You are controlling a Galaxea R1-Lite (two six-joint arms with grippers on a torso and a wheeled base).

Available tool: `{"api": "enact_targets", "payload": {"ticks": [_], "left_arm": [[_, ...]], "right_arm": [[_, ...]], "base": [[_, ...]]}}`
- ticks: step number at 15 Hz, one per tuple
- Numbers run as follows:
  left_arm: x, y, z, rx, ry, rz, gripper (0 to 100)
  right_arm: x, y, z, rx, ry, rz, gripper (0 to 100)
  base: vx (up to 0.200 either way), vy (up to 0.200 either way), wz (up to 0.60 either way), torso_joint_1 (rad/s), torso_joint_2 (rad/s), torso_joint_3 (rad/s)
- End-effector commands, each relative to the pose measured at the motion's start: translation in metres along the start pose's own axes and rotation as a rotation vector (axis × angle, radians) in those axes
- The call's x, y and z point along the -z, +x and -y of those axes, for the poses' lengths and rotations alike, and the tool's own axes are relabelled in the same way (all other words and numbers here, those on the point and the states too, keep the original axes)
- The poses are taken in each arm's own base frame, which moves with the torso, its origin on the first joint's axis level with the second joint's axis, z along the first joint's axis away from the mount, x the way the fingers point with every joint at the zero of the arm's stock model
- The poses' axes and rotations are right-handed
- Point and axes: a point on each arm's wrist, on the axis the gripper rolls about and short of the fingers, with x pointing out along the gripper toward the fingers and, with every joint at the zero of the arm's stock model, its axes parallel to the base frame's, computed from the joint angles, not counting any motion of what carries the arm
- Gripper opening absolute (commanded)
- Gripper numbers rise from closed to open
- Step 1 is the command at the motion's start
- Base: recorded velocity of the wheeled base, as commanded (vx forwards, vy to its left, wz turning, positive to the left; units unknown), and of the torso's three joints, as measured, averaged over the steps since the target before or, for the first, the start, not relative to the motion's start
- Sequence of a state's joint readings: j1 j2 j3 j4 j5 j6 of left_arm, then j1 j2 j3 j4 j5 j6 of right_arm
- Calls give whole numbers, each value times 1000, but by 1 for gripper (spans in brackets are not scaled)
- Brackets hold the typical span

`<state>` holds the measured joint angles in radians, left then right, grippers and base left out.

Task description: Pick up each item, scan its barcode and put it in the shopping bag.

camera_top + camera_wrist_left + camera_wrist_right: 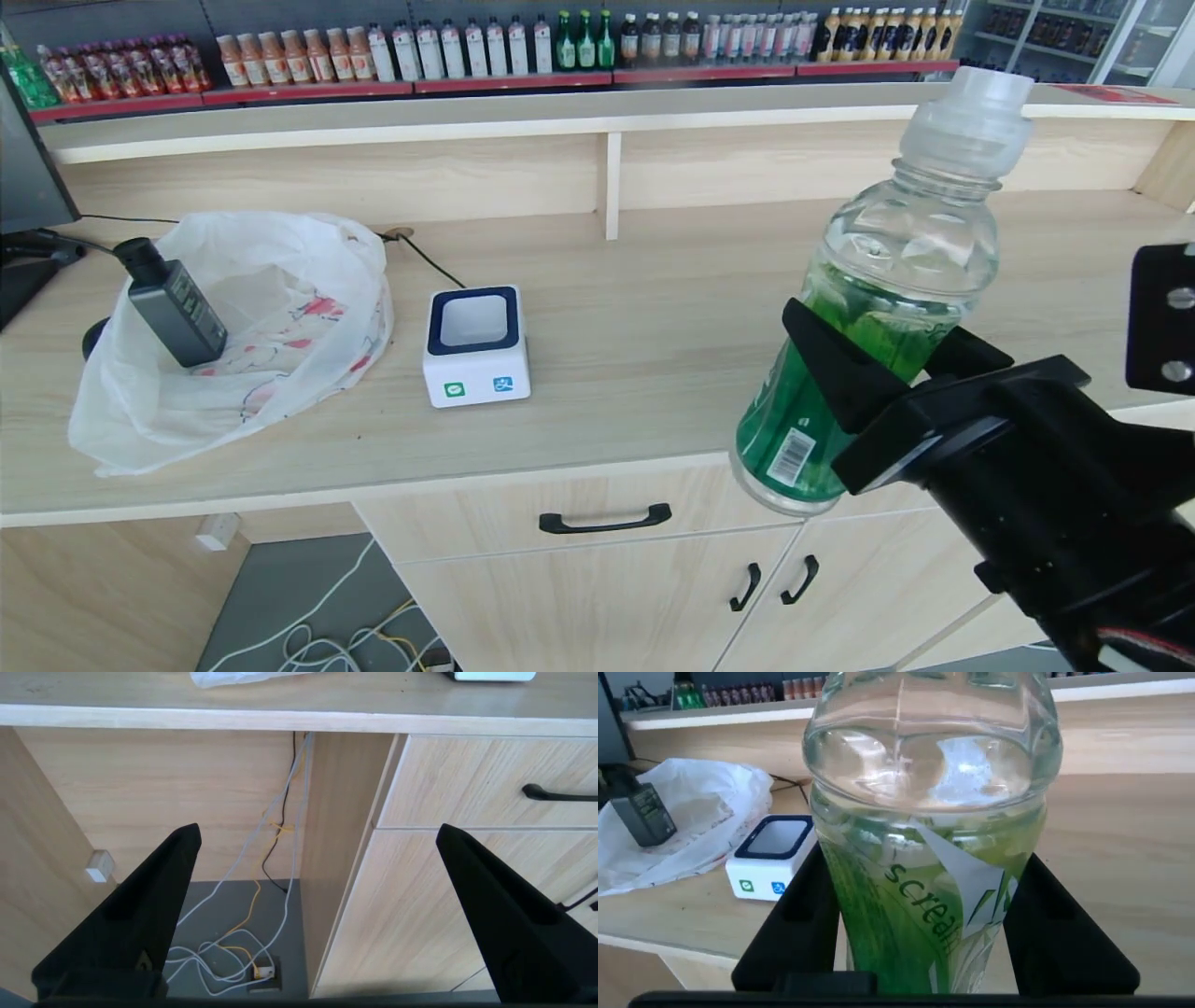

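The right gripper (896,359) is clamped on the green bottle (896,271), holding it tilted above the counter's (653,308) front edge, at about 3 o'clock from the white scanner (474,345), with its barcode label low on the side toward the scanner. The shopping bag (299,308) lies open at the scanner's 9 o'clock, a dark capped bottle in its left side. The left gripper (318,831) hangs in front of the counter, fingers wide apart.

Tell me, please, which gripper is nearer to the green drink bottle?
Right. The right gripper is clamped round the green drink bottle by the front edge of the counter; the left gripper hangs open at about counter level, facing the cabinet.
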<state>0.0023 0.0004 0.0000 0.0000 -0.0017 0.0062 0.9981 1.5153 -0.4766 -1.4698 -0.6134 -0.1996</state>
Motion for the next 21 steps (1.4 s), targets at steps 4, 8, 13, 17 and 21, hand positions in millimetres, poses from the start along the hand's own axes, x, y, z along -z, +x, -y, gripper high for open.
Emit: {"api": "enact_targets", "payload": {"ticks": [4,8,13,17,21], "left_arm": [[0,0,0,-1,0,0,100],[0,0,0,-1,0,0,100],[0,0,0,-1,2,0,100],[0,0,0,-1,0,0,100],[0,0,0,-1,0,0,100]], "right_arm": [[-22,10,-32,41,224,46,0],[-23,11,-34,36,335,50,0],[-33,8,-39,-63,489,74,0],[-42,2,-40,-120,493,66,0],[-58,-12,-41,-163,542,85,0]], "base": [[0,0,0,0,0,0],[0,0,0,0,0,0],[0,0,0,0,0,0],[0,0,0,0,0,0],[0,0,0,0,0,0]]}}
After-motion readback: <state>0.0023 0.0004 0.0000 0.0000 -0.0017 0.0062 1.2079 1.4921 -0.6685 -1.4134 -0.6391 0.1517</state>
